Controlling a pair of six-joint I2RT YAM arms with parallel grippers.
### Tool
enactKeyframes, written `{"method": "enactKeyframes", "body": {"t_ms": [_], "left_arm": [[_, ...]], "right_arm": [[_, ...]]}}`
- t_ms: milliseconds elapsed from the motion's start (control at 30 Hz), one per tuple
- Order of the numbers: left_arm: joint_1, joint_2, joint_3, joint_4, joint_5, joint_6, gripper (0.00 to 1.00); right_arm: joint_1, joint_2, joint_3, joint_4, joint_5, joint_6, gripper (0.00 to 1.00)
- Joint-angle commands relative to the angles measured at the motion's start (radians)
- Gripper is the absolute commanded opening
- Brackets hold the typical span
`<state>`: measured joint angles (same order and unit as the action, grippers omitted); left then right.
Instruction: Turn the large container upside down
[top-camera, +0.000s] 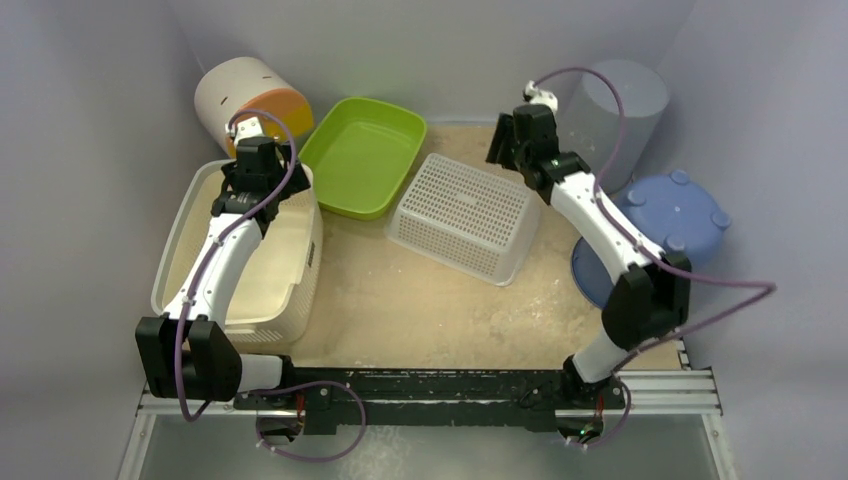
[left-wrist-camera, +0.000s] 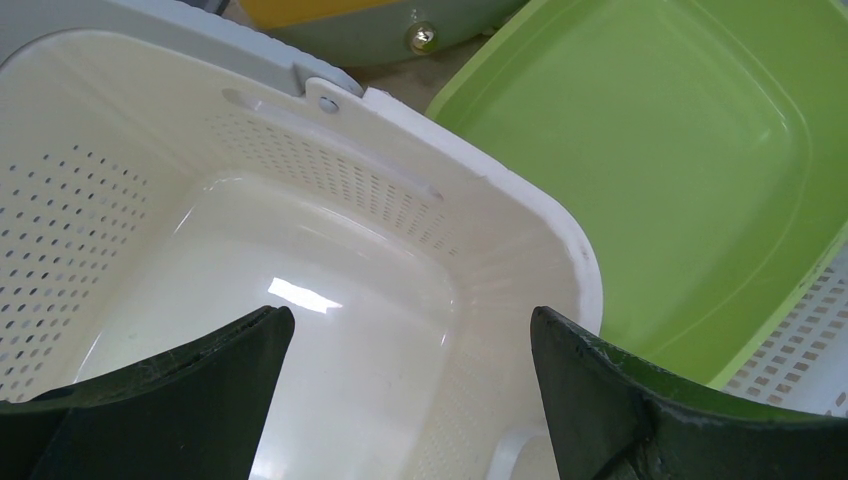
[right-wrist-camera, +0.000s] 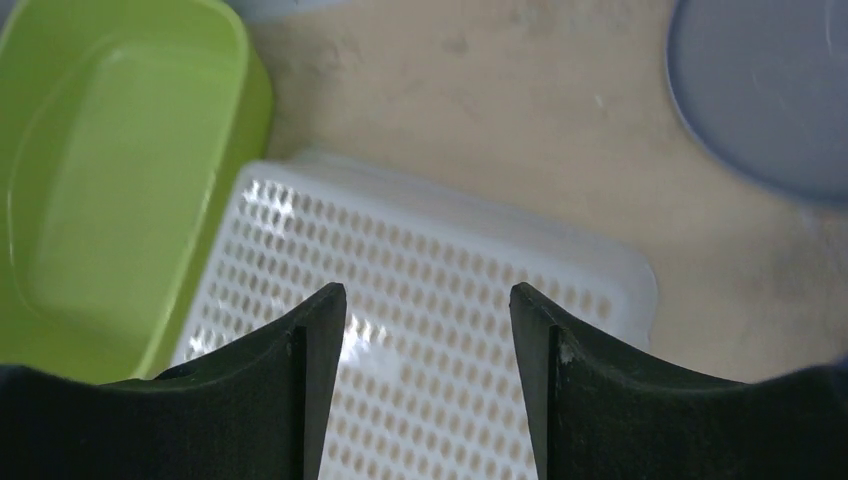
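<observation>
Cream basket (top-camera: 305, 250) mouth-up, long axis running near to far.
Green tray (top-camera: 365, 150) just right of it; left gripper (left-wrist-camera: 410, 320) and right gripper (right-wrist-camera: 428, 295) spread wide, empty.

There are no words, numbers, labels or signs to read on anything in these pictures.

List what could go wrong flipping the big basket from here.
1. The tray lies close beside the basket at its far corner. Tipped that way, the basket might strike or cover it.
2. The left gripper hangs open over the basket, holding nothing. A grip on one rim of so large a basket may slip mid-turn.
</observation>
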<state>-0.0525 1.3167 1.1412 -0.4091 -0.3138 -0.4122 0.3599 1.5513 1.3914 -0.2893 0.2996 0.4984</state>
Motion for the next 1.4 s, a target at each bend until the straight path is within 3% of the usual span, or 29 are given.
{"method": "enactKeyframes", "body": {"t_ms": [0,167,567,733,867,1000,1367], "left_arm": [[0.006,-0.005,0.025,0.042,0.014,-0.019,0.90],[0.006,-0.005,0.034,0.044,0.026,-0.019,0.90],[0.006,-0.013,0.024,0.041,0.030,0.000,0.90],[0.006,-0.013,0.014,0.044,0.028,0.000,0.90],[0.006,-0.019,0.006,0.045,0.028,-0.001,0.90],[0.006,-0.029,-0.009,0.054,0.027,-0.003,0.90],[0.006,-0.070,-0.058,0.065,0.034,-0.010,0.90]], "right_arm": [[0.002,0.227,0.257,0.061,-0.050,-0.180,0.65],[0.001,0.461,0.478,0.044,-0.085,-0.213,0.66],[-0.001,0.645,0.554,0.139,-0.184,-0.307,0.66],[0.000,0.615,0.450,0.159,-0.245,-0.337,0.65],[0.006,0.525,0.288,0.168,-0.353,-0.350,0.63],[0.036,0.408,0.114,0.190,-0.366,-0.338,0.62],[0.223,0.184,-0.134,0.129,-0.392,-0.307,0.61]]}}
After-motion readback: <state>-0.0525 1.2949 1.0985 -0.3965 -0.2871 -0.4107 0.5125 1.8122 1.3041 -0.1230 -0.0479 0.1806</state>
